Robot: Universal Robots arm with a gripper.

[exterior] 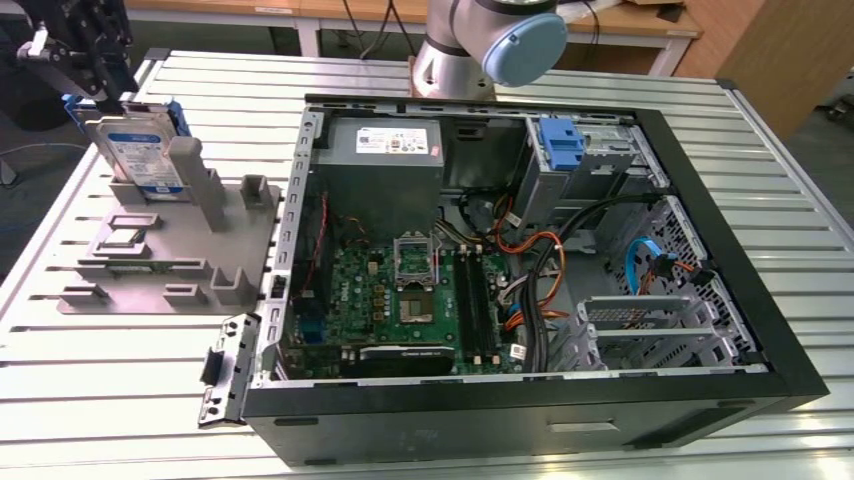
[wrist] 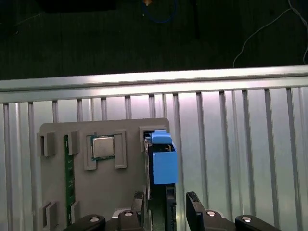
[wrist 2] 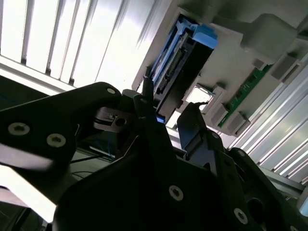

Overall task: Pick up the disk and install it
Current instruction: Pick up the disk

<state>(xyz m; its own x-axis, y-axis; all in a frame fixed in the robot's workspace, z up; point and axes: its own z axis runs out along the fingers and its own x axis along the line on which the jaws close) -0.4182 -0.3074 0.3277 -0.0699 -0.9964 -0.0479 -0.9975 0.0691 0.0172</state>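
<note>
The disk (exterior: pixel 138 150) stands upright on its edge in a slot of the grey holder (exterior: pixel 147 270), at the exterior view's left. It is silver with a blue-and-white label and sits in a blue carrier. My gripper (exterior: pixel 91 98) hangs right at its top edge. In both wrist views the disk (wrist: pixel 161 161) (wrist 2: pixel 185 57) lies in line with the gap of my gripper (wrist: pixel 166 199) (wrist 2: pixel 168 108). The fingers (wrist: pixel 192 199) are open, one on each side, with a small gap showing on one side.
The open computer case (exterior: pixel 787 330) fills the middle and the exterior view's right, with a motherboard, cables, a grey power supply (exterior: pixel 387 140) and a drive bay holding a blue bracket (exterior: pixel 567 145). The holder also carries a processor chip (wrist: pixel 102 147) and a green memory stick (wrist: pixel 70 183). All rests on a slatted metal table (exterior: pixel 80 400).
</note>
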